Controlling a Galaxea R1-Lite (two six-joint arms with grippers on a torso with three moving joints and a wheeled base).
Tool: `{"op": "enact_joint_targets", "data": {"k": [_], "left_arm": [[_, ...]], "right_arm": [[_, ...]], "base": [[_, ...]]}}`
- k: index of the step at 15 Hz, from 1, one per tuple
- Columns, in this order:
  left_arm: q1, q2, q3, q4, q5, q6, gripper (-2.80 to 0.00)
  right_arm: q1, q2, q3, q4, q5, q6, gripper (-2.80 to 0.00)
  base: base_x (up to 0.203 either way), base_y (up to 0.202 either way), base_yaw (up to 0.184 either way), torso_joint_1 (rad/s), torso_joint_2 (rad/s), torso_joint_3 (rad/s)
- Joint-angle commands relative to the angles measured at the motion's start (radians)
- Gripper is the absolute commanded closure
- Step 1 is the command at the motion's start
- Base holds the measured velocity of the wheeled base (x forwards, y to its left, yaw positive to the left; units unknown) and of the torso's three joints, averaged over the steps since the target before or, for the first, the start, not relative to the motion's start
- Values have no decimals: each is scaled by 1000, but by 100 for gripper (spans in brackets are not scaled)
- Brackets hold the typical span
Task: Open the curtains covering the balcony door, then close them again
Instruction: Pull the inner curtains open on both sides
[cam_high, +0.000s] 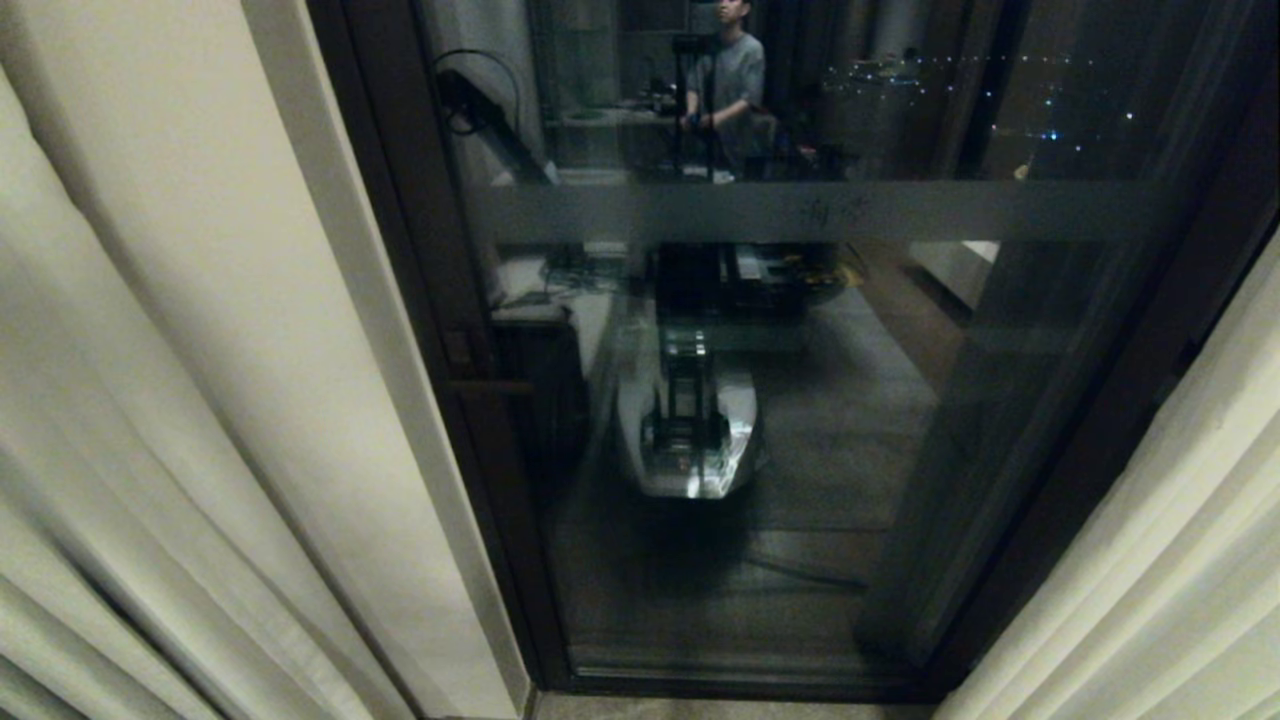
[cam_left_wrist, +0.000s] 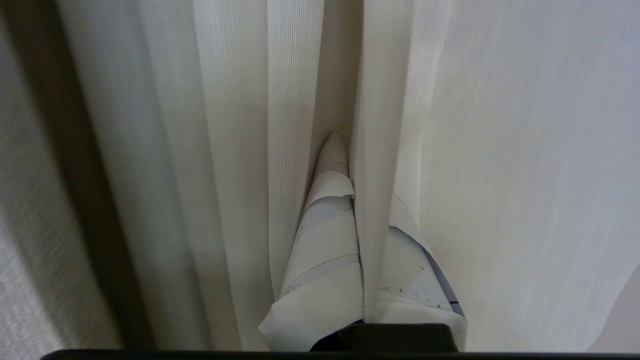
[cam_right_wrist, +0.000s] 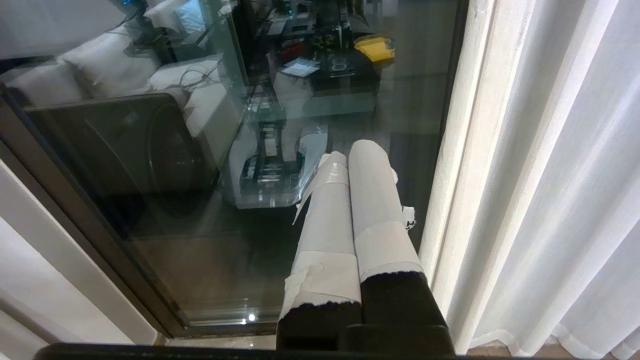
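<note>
From the head view neither arm shows: only the balcony door (cam_high: 760, 400), its dark glass bare between the 2 curtains (cam_high: 180, 400) pulled to either side, a frosted band (cam_high: 800, 212) across the pane and a person (cam_high: 735, 80) reflected up top. The left wrist view shows what that misses: the left gripper (cam_left_wrist: 352, 200), its taped fingers (cam_left_wrist: 325, 240) clenched on a pleat of the left curtain. The right wrist view has the right gripper (cam_right_wrist: 357, 165) pressed shut on nothing, hanging by the glass beside the right curtain.
</note>
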Motion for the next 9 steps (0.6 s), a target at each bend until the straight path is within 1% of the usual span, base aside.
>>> {"op": "enact_joint_targets", "data": {"k": [1, 9], "left_arm": [[10, 17, 0, -6, -3, 0, 0], [-3, -28, 3, -3, -5, -1, 0]], "right_arm": [[0, 0, 0, -1, 0, 1, 0], [0, 0, 0, -1, 0, 1, 0]], "base": [[0, 0, 0, 0, 0, 0], [0, 0, 0, 0, 0, 0]]}}
